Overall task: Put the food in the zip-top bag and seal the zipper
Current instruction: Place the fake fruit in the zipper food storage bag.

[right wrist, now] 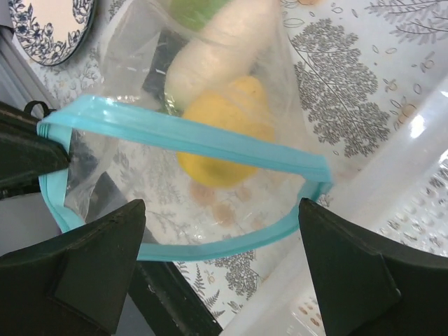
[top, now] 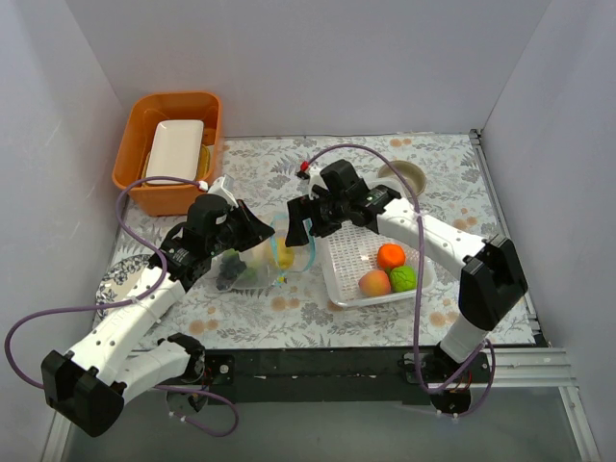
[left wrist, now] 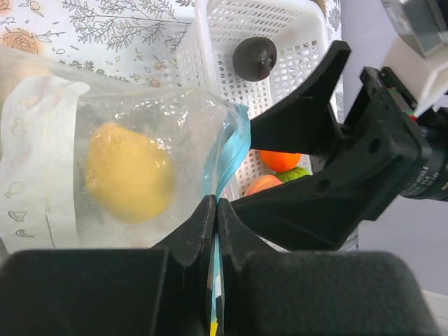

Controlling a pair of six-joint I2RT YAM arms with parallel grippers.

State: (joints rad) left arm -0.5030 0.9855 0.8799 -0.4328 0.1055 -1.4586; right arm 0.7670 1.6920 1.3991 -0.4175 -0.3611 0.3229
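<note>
The left arm (top: 125, 322) is stretching forward and inward, its left gripper (left wrist: 215, 213) pinching the zipper (left wrist: 234, 150) with both fingers (left wrist: 192, 234) pressing flat together. The right arm (top: 448, 241) is folding at the elbow and reaching leftward, its right gripper (right wrist: 220, 210) facing the left one, fingers spreading wide apart.

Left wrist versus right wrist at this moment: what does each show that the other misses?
Left wrist only: the dark plum, orange and peach in the basket, and the left tool shut on the zipper. Right wrist only: the bag mouth as an open loop, the white oblong inside, a patterned plate. Both: the lemon in the zip-top bag, and the open right tool.
</note>
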